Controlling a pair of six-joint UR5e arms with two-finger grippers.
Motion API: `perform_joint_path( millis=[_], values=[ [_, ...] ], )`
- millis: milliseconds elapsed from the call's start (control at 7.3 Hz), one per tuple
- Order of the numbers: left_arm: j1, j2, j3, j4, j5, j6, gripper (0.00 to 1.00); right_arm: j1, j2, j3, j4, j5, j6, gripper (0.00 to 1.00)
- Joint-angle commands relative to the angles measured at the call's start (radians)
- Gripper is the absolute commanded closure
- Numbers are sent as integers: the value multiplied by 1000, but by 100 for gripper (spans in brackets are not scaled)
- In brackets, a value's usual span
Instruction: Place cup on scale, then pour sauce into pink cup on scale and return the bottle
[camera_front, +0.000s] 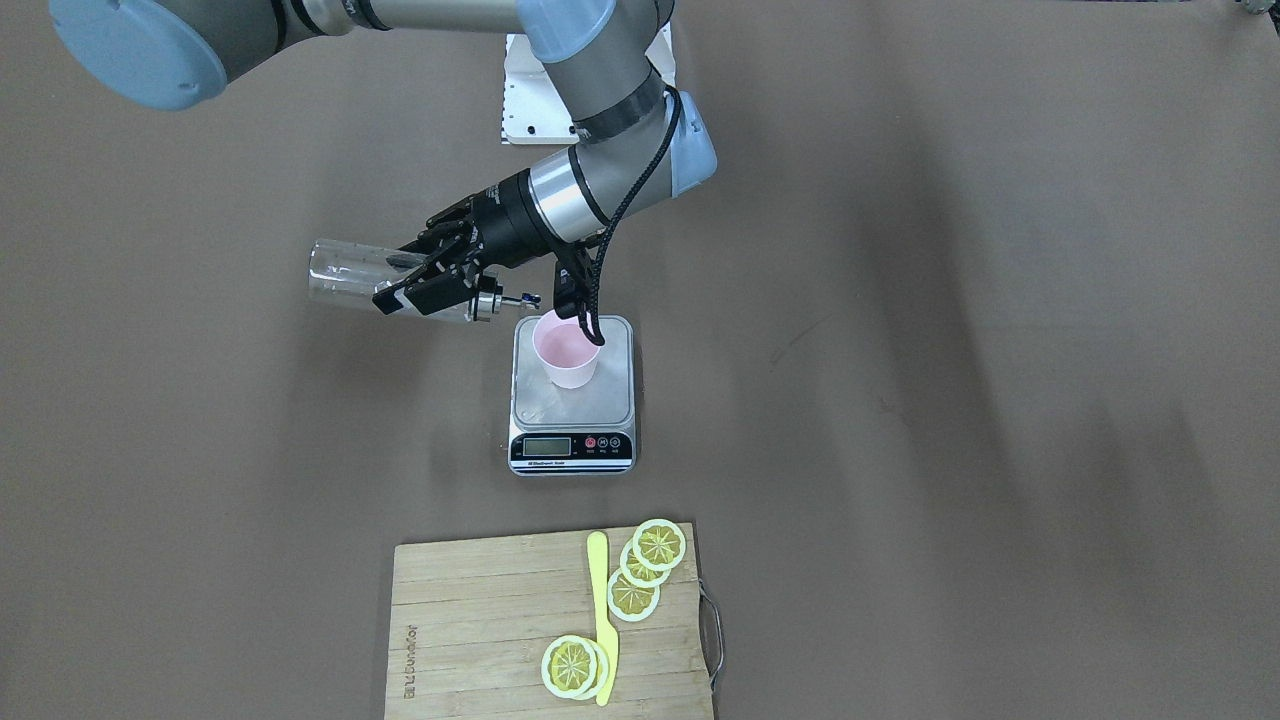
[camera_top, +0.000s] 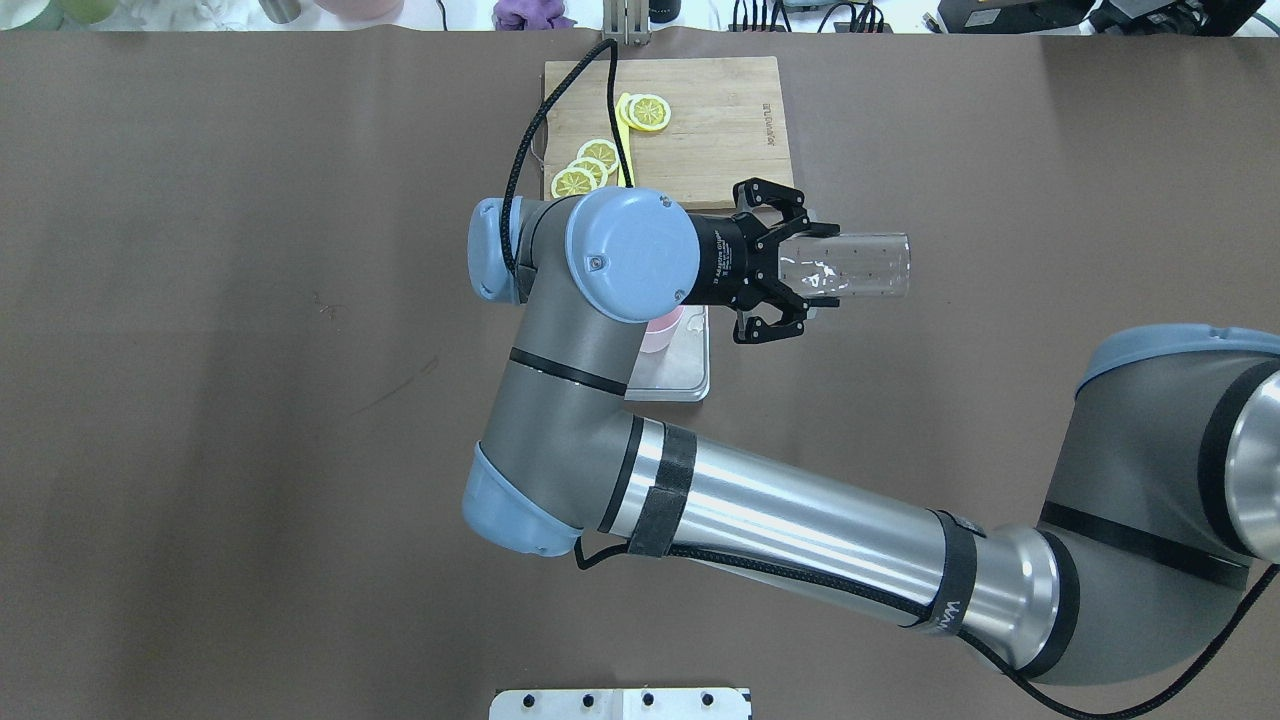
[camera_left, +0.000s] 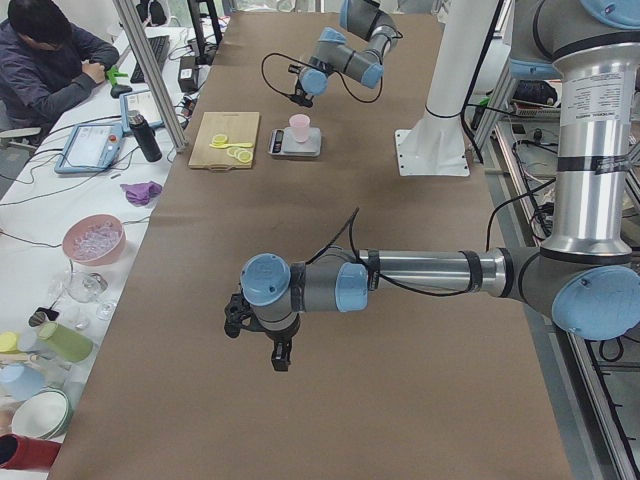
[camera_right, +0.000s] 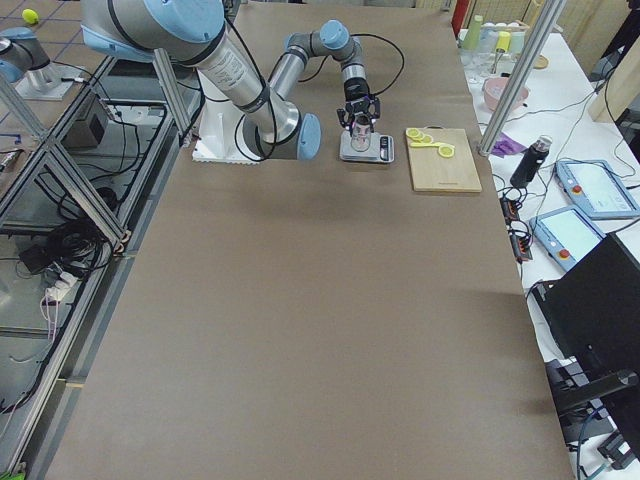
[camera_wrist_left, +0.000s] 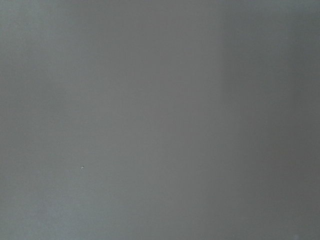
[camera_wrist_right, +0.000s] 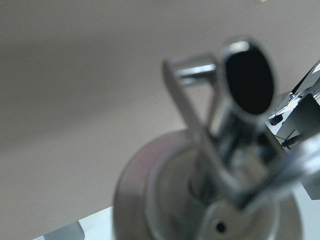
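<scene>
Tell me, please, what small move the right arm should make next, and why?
Probably tip the spout down into the cup. The right gripper holds the bottle about level, spout by the rim of the cup, which stands on the scale.

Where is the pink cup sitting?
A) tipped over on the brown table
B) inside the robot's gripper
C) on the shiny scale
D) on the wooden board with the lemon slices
C: the cup stands upright on the scale, while the right gripper holds the bottle sideways beside it.
</scene>
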Motion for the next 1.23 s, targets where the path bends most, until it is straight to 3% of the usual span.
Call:
perform_joint_path(
  millis=[0,548,1096],
  values=[
    [0,0,0,0,0,1,2,-1,17,-12,-27,-8,0,100],
    [0,11,-5,0,-2,1,2,-1,57,-86,-49,-9,3,100],
    [0,13,-5,0,-2,1,2,-10,65,-98,-99,-11,20,100]
  ],
)
